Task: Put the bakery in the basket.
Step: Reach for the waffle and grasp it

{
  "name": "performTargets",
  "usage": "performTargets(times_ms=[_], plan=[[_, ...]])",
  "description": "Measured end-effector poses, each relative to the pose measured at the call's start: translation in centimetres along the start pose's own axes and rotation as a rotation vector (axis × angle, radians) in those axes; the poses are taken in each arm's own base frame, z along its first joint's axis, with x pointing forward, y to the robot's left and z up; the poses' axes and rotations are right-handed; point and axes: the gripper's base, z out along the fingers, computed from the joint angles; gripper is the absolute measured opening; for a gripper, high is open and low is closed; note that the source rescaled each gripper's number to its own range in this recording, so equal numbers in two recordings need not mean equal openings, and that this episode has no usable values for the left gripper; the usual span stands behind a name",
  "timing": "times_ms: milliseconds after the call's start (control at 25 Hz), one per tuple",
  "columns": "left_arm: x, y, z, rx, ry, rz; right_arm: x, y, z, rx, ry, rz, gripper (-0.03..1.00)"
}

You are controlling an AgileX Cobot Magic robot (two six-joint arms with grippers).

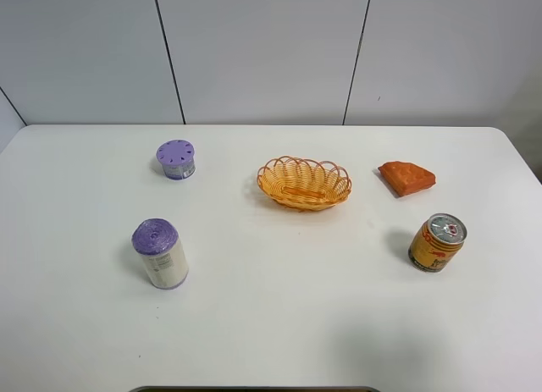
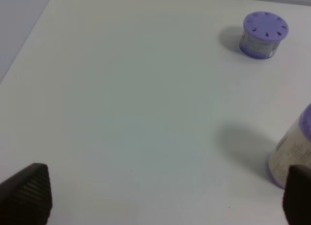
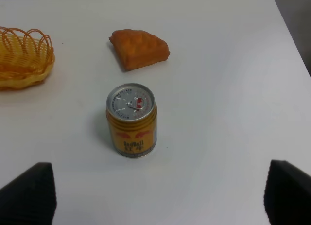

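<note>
The bakery [image 1: 407, 177] is a small orange-brown wedge with a bumpy top, lying on the white table to the right of the basket [image 1: 304, 182]. The basket is an oval orange-yellow woven one near the table's middle, and it holds nothing. In the right wrist view the bakery [image 3: 139, 48] lies beyond a drink can, with the basket's rim [image 3: 24, 60] at the edge. My right gripper [image 3: 159, 193] is open and empty, well short of the bakery. My left gripper [image 2: 163, 196] is open and empty over bare table. Neither gripper shows in the exterior high view.
A yellow-orange drink can [image 1: 437, 242] stands in front of the bakery; it also shows in the right wrist view [image 3: 131, 120]. A low purple-lidded tub [image 1: 175, 159] and a taller purple-topped canister [image 1: 159, 253] stand on the left. The table's right edge [image 1: 525, 168] is near the bakery.
</note>
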Motion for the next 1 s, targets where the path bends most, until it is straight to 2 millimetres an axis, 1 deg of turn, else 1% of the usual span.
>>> performTargets(times_ms=[1000], plan=[[0.0, 0.0, 0.0, 0.0, 0.0, 0.0, -0.01, -0.01, 0.0, 0.001, -0.001, 0.0, 0.5]])
